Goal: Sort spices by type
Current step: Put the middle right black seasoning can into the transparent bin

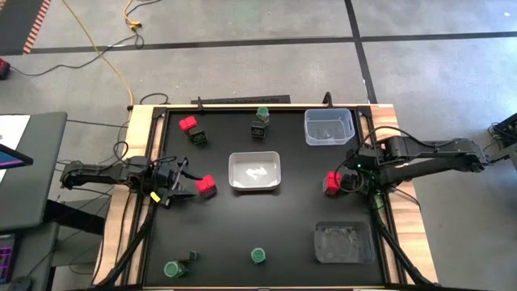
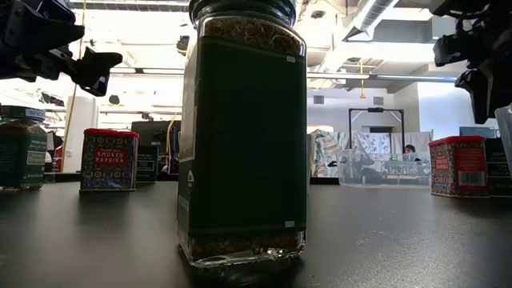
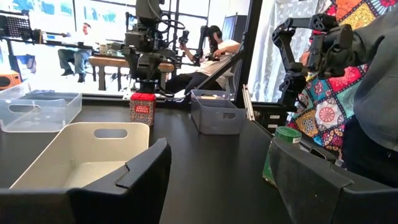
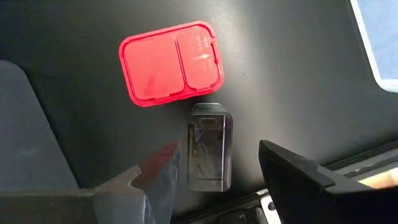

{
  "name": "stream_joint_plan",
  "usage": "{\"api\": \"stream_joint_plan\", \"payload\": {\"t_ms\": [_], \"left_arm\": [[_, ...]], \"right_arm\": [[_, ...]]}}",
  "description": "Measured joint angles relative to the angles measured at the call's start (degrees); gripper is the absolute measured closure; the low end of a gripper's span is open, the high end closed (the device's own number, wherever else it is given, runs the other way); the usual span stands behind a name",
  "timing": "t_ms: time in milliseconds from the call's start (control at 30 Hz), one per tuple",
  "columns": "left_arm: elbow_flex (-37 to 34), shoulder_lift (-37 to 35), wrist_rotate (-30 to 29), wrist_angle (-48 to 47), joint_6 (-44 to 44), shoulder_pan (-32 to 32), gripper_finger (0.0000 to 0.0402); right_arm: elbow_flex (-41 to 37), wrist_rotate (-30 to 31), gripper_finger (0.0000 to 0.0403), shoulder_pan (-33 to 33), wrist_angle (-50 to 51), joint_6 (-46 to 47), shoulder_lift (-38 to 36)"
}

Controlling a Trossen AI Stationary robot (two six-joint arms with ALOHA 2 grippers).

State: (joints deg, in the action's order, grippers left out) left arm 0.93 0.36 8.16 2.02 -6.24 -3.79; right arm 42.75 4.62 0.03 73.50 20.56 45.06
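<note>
The spices are spread over the black table. One red box (image 1: pixel 206 187) stands just ahead of and below my left gripper (image 1: pixel 182 188), which is open, level and raised (image 3: pixel 217 180). Another red box (image 4: pixel 171 62) and a dark tin (image 4: pixel 209 146) stand side by side under my right gripper (image 4: pixel 219 163). That gripper (image 1: pixel 347 183) points down from above them, open, its fingers either side of the tin without touching it. A red box with a dark tin (image 1: pixel 192 129) and a green-lidded jar (image 1: pixel 260 121) stand at the far side. Green-lidded jars (image 1: pixel 172 269) (image 1: pixel 258 255) stand near the front.
A white tray (image 1: pixel 254 171) sits mid-table, a clear tray (image 1: pixel 329 127) at the far right, a grey tray (image 1: pixel 343 242) at the near right. In the low view the front jar (image 2: pixel 244 136) fills the middle. People sit in the room beyond the table.
</note>
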Motion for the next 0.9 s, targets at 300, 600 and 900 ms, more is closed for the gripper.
{"api": "stream_joint_plan", "payload": {"t_ms": [300,600,900], "left_arm": [[0.02,0.00,0.02,0.00,0.00,0.00,0.0143],[0.01,0.00,0.00,-0.02,0.00,0.02,0.0143],[0.00,0.00,0.00,0.00,0.00,0.00,0.0143]], "right_arm": [[-3.42,-0.03,0.0159,0.00,-3.30,-0.03,-0.03],[-3.42,-0.07,0.0159,0.00,-2.82,-0.73,0.36],[-3.42,-0.17,0.0159,0.00,-2.98,-2.37,4.21]]}}
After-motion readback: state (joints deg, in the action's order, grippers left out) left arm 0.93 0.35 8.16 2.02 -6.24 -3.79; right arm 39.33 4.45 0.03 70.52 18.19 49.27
